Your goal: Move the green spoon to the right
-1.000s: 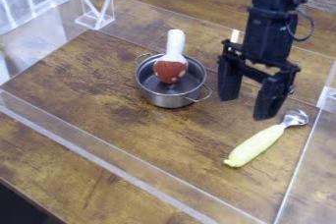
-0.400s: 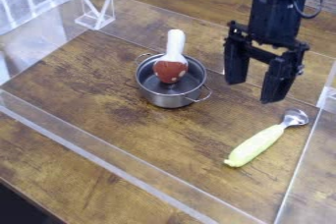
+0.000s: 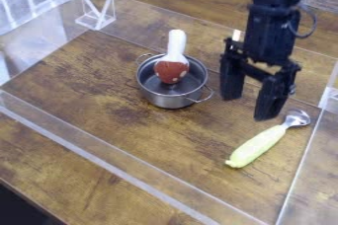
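Dark, worn wooden desk (image 3: 93,81) with scuffed planks, fenced by low clear acrylic walls (image 3: 145,185). A clear acrylic triangle stand (image 3: 95,12) sits at the far left. Yellow-green plastic-handled spoon with small silver bowl (image 3: 264,142) lies flat near the right wall. Black fingers (image 3: 258,89) spread apart, empty, hanging above the desk just behind the spoon. Small steel pot (image 3: 172,81) mid-desk holds a white-handled, red-ended utensil (image 3: 173,56).

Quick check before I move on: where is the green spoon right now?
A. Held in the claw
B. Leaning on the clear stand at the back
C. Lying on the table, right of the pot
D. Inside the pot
C. The green spoon lies flat on the wooden table, right of the pot and just below the open, empty claw.
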